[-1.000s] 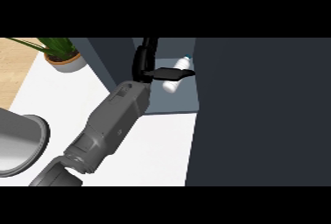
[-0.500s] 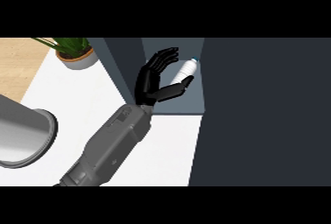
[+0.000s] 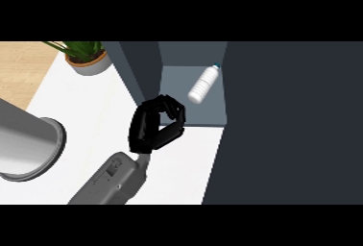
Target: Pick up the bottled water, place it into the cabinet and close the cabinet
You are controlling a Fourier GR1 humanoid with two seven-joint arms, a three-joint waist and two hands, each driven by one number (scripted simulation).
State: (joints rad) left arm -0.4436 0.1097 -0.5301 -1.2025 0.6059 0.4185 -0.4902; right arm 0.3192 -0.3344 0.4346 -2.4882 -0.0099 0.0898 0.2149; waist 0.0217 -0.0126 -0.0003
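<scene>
Seemingly lying inside cabinet (image 3: pixel 191 57), bottled water (image 3: pixel 201 85) (tilted), hand (image 3: pixel 152 126) apart

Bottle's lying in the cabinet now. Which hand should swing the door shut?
Probably the right hand, hidden behind the door: the left is the only one in view, holds nothing, and sits just outside the opening where the bottled water lies, beside the dark cabinet door.

Even bright light on white counter (image 3: pixel 92 110); cabinet (image 3: pixel 284 120) dark, perhaps shadowed
</scene>
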